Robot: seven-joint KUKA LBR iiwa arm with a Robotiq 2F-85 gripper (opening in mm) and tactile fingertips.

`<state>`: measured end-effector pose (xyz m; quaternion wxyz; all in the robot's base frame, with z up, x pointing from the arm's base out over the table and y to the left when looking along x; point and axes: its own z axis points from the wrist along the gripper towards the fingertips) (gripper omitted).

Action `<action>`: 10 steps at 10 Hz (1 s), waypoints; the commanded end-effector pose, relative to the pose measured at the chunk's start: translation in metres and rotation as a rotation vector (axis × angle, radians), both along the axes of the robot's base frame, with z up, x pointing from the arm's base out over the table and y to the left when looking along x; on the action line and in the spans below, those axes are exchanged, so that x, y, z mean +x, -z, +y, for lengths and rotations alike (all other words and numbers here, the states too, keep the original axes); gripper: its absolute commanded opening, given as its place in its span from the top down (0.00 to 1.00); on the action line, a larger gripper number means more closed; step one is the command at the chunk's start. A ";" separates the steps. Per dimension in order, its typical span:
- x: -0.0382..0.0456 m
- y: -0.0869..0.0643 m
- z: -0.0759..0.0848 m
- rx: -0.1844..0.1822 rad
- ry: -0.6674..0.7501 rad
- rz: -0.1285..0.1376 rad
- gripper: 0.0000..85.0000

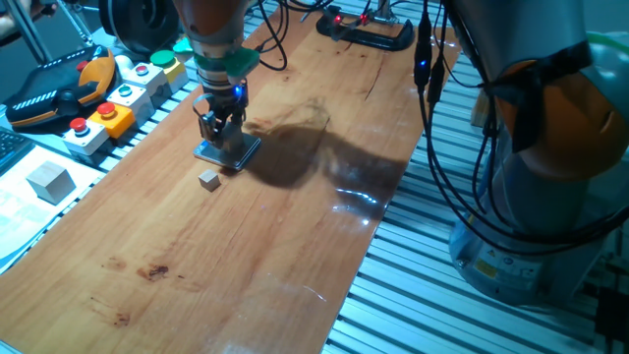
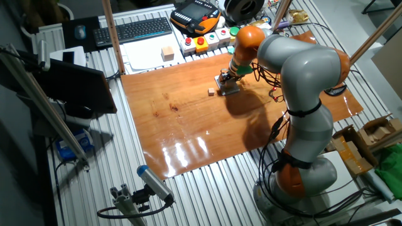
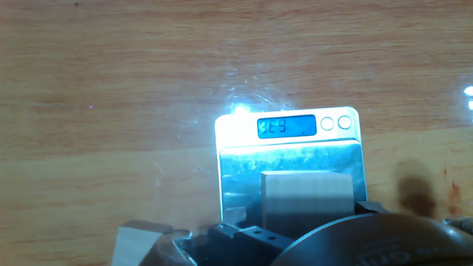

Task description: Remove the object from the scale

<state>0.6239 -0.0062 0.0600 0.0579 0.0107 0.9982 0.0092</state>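
Note:
The scale [image 3: 288,159] is a thin square pad with a lit blue display, lying on the wooden table. It also shows in one fixed view [image 1: 241,155] and in the other fixed view [image 2: 231,90]. A pale block [image 3: 307,193] sits on its plate. My gripper [image 1: 218,136] is down at the scale, also seen in the other fixed view [image 2: 225,80]. Its dark fingers [image 3: 236,238] stand at either side of the block. They do not press on it yet.
A small wooden cube [image 1: 208,179] lies on the table just in front of the scale. A grey cube [image 1: 49,181] sits on paper at the left. Button boxes [image 1: 108,116] and a teach pendant [image 1: 54,93] line the far left edge. A black clamp [image 1: 369,34] is at the back.

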 end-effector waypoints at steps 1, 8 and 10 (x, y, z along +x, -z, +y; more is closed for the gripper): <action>0.0002 0.000 0.000 0.000 -0.004 0.004 0.25; -0.0001 -0.029 -0.037 -0.040 -0.016 0.020 0.99; 0.0026 -0.035 -0.065 -0.036 -0.035 0.025 0.99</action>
